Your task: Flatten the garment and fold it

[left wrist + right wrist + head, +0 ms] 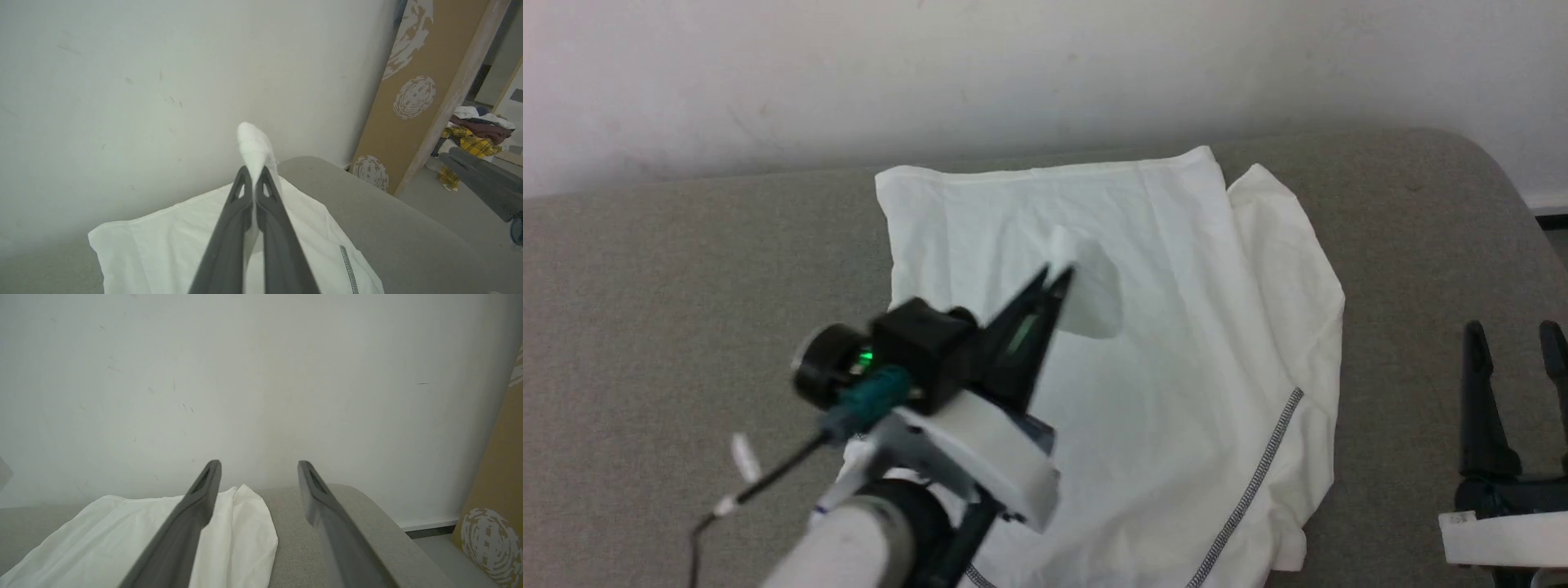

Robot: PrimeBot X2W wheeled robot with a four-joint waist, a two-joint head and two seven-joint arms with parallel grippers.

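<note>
— Which way does the garment (1176, 392) lie?
— Spread on the grey table (645, 310), long axis running from the near edge towards the wall (768, 73). Its straight edge is at the far end, and a grey seam (1262, 474) slants down its right side.
— And the arms?
— The left gripper (1058, 276) reaches forward over the cloth, jaws pinching a raised fold of it. The right gripper (1515, 331) stands beside the garment over bare table, fingers spread, pointing at the wall.
</note>
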